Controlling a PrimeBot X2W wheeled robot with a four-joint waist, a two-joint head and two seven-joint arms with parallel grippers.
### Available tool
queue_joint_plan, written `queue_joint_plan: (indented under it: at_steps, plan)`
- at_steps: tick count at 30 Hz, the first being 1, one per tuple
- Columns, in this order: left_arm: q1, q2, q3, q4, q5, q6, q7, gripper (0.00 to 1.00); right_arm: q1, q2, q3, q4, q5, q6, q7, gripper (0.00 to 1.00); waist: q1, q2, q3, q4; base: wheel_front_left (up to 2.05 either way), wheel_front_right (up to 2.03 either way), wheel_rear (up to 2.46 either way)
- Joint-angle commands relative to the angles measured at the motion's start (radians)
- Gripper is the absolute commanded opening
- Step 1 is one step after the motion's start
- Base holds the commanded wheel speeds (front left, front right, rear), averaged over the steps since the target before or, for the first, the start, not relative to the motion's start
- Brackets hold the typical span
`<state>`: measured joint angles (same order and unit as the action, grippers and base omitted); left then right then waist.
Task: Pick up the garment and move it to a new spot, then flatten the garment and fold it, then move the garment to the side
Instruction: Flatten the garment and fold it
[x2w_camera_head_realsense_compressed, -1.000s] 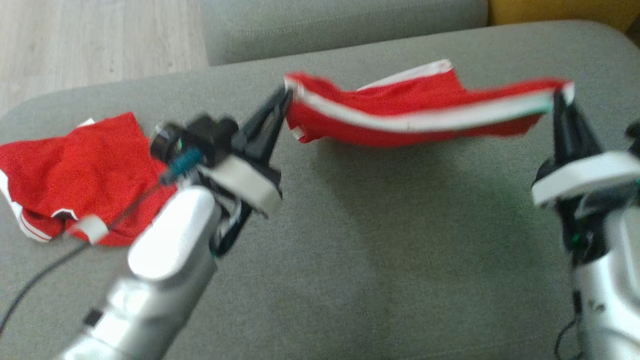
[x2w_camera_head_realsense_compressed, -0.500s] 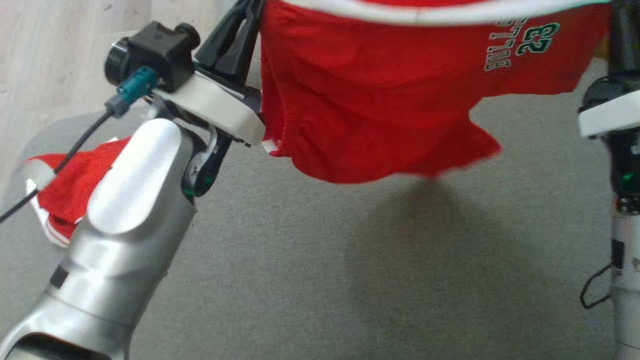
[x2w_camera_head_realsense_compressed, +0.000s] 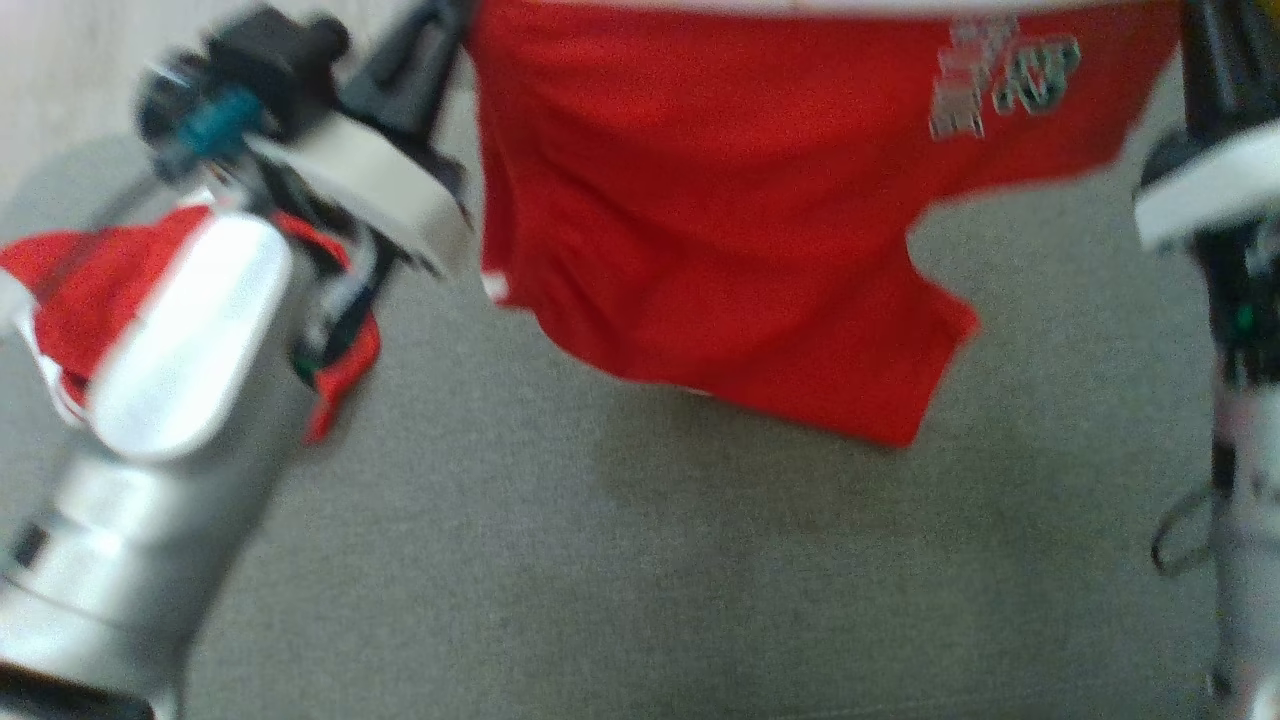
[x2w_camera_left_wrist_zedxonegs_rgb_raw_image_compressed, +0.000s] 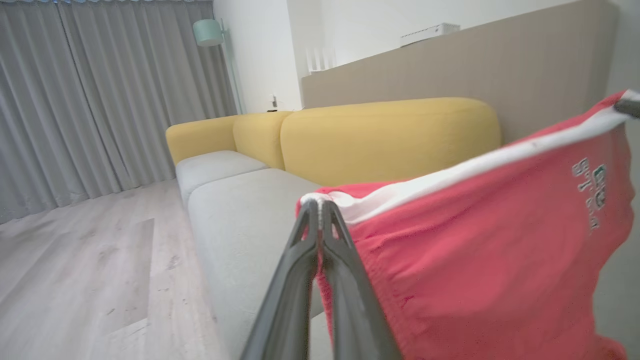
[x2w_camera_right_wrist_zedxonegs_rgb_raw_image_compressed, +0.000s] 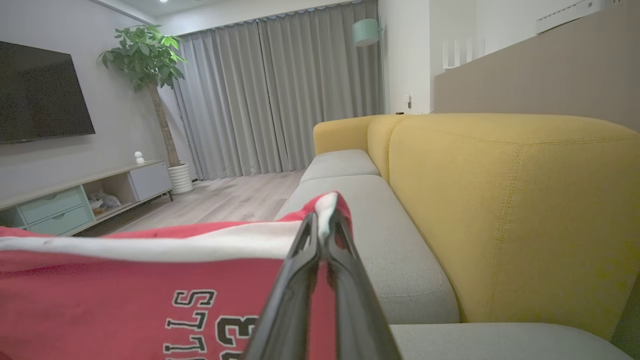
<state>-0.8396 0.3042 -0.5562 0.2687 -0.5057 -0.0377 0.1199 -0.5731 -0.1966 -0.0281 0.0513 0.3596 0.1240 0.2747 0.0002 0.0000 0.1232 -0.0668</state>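
Head view: red, white-banded garment (x2w_camera_head_realsense_compressed: 720, 230) hangs spread, left fingers (x2w_camera_head_realsense_compressed: 410, 60) and right fingers (x2w_camera_head_realsense_compressed: 1210, 60) pinching its top corners.

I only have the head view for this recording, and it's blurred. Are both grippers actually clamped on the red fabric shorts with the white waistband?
Observer: The left wrist view shows the left gripper shut on one corner of the white waistband of the red shorts.
Operator: And the right side?
Observer: In the right wrist view, the right gripper is shut on the other end of that waistband, fingertips pressed together over the white strip.
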Motion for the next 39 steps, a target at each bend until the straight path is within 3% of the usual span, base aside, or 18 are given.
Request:
queue_joint_plan:
  at_steps: [1,7,11,17,23,30,35,39]
  plan:
    - [-0.112,0.056,0.055,0.003,0.015,-0.006,-0.005,0.00,-0.123,0.010,0.028,0.002,-0.013,0.007,-0.017,0.00,-0.0002,0.0000,0.090,-0.020,0.00,0.00,0.00]
    - [-0.370,0.059,0.053,0.205,0.062,-0.050,-0.043,0.00,-0.462,0.060,0.073,0.314,-0.088,0.007,-0.118,0.00,-0.0002,0.0000,0.209,-0.054,0.00,0.00,0.00]
    - [-0.558,0.042,0.061,0.357,0.096,-0.058,-0.117,0.00,-0.674,0.090,0.056,0.533,-0.146,0.007,-0.240,0.00,-0.0002,0.0000,0.240,-0.068,0.00,0.00,0.00]
    - [-0.706,-0.015,0.066,0.539,0.109,-0.062,-0.258,0.00,-0.829,0.111,0.018,0.766,-0.194,0.007,-0.403,0.00,-0.0002,0.0000,0.256,-0.064,0.00,0.00,0.00]
    - [-0.674,-0.073,0.021,0.637,0.092,-0.084,-0.330,0.00,-0.806,0.093,0.039,0.917,-0.199,0.007,-0.449,0.00,-0.0002,0.0000,0.268,-0.050,0.00,0.00,0.00]
    - [-0.479,-0.130,-0.118,0.667,0.039,-0.092,-0.370,0.00,-0.673,0.023,0.142,1.068,-0.186,0.007,-0.446,0.00,-0.0002,0.0000,0.258,-0.022,0.00,0.00,0.00]
    - [-0.316,-0.092,-0.243,0.592,-0.026,-0.093,-0.378,0.00,-0.572,-0.020,0.254,1.105,-0.092,0.007,-0.342,0.00,-0.0002,0.0000,0.211,-0.010,0.00,0.00,0.00]
    - [-0.201,-0.038,-0.335,0.520,-0.077,-0.093,-0.380,0.00,-0.479,-0.086,0.386,1.048,0.004,0.007,-0.241,0.00,-0.0002,0.0000,0.151,-0.003,0.00,0.00,0.00]
